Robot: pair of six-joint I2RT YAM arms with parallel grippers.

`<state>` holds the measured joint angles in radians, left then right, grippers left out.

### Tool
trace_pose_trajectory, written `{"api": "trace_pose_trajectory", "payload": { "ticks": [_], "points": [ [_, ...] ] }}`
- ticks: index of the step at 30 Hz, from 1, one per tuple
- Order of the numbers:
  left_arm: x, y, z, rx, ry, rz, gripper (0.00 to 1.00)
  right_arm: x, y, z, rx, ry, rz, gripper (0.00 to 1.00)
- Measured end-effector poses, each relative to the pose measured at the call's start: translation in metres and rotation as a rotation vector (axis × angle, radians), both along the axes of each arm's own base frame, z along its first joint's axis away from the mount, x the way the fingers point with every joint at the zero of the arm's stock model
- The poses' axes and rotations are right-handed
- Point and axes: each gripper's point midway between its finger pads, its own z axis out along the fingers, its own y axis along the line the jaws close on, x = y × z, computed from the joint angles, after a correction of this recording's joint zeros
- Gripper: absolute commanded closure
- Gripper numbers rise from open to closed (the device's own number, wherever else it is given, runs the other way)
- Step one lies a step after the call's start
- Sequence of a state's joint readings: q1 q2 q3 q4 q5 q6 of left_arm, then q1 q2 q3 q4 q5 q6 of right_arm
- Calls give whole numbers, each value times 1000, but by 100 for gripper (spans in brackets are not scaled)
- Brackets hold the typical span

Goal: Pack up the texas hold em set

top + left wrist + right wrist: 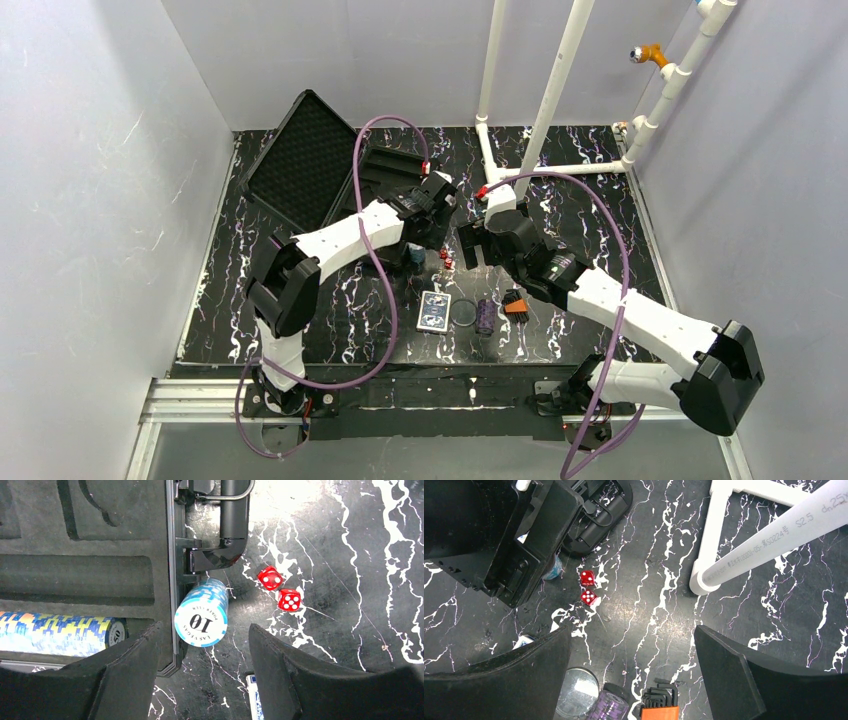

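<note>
OK, top view: the left gripper (440, 208) hangs over the front edge of the open black case (300, 165). The right gripper (478, 245) is just beside it, over the table (600, 220). The card deck (434, 311), round disc (465, 314) and purple chip roll (486, 316) lie in a row near the front edge. An orange-and-black tool (516, 303) sits just right of that roll.

Left wrist: jaws spread wide, gripping nothing. A teal chip roll (201, 622) marked 10 lies between the fingers (130, 675), outside the case and leaning on its front wall. It looks clear of both pads, but the gap at the left one is hard to judge. Inside the moulded tray (100, 540), one slot holds a yellow-and-blue chip roll (60, 632) marked 50. Two red dice (280, 589) sit close together on the table, right of the case handle (234, 515).

Right wrist: jaws also spread wide, empty, above bare table. The dice are ahead. The disc, purple roll and orange-and-black tool lie at the bottom edge between the fingers. A white pipe frame (774, 530) stands at upper right.
</note>
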<state>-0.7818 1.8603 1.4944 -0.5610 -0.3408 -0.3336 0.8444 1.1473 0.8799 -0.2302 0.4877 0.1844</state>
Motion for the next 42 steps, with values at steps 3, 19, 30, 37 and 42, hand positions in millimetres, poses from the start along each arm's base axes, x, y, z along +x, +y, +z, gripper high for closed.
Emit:
{"api": "trace_pose_trajectory", "payload": {
  "ticks": [3,19,30,37,42],
  "points": [
    [3,1,-1,11,-7,7,39,0,-1,2,3,-3,0,0],
    [7,5,-29,62,26,22,51,-2,1,3,10,-1,10,0],
    [8,6,-29,62,23,24,82,-2,2,1,9,6,16,0],
    [7,5,-27,53,27,21,100,-2,3,-4,-1,15,17,0],
    [5,5,-24,43,32,17,100,-2,3,-4,-2,15,16,0]
  ]
}}
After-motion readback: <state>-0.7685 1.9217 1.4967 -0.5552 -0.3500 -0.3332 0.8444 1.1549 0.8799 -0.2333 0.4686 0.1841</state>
